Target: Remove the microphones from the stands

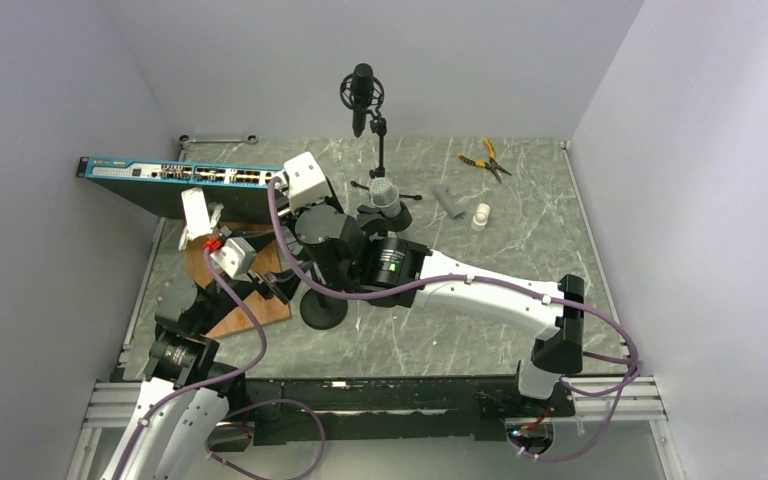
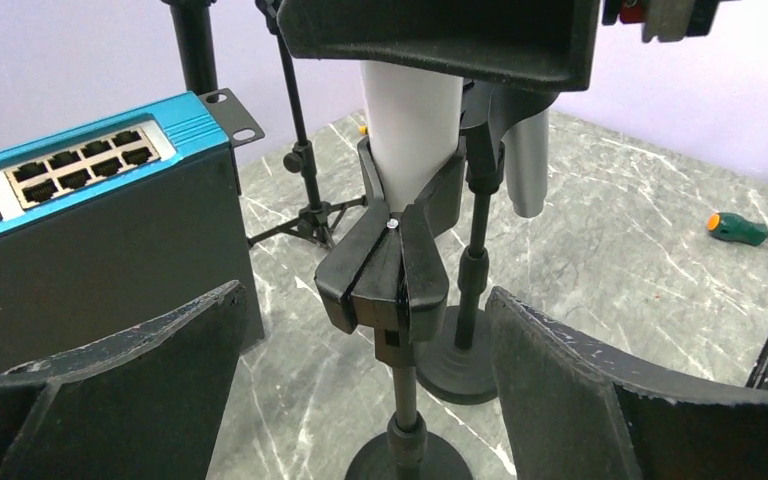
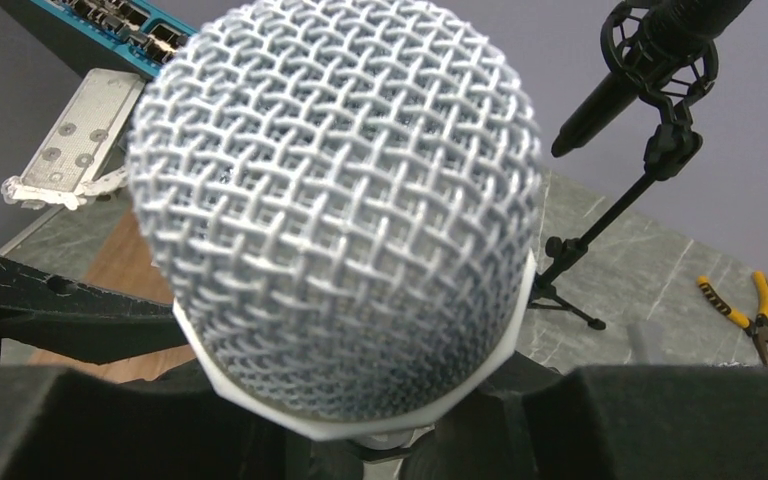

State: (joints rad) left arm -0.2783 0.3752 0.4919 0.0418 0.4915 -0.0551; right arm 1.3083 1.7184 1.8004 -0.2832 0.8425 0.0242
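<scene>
The microphone (image 3: pixel 335 200) has a silver mesh head and a white body (image 2: pixel 410 130). It sits upright in the black clip (image 2: pixel 390 265) of a stand whose round base (image 1: pixel 322 312) is left of centre. My right gripper (image 3: pixel 380 440) is shut on the microphone just below the head and hides it in the top view (image 1: pixel 325 235). My left gripper (image 2: pixel 380 410) is open, with a finger on each side of the stand's pole below the clip, touching nothing.
A second mesh-head microphone (image 1: pixel 384 192) stands on its own base just behind. A black studio mic on a tripod (image 1: pixel 362 95) is at the back. A blue network switch (image 1: pixel 190 180) is at the left, a wooden board (image 1: pixel 250 305) under my left arm, and pliers (image 1: pixel 485 160) at the back right.
</scene>
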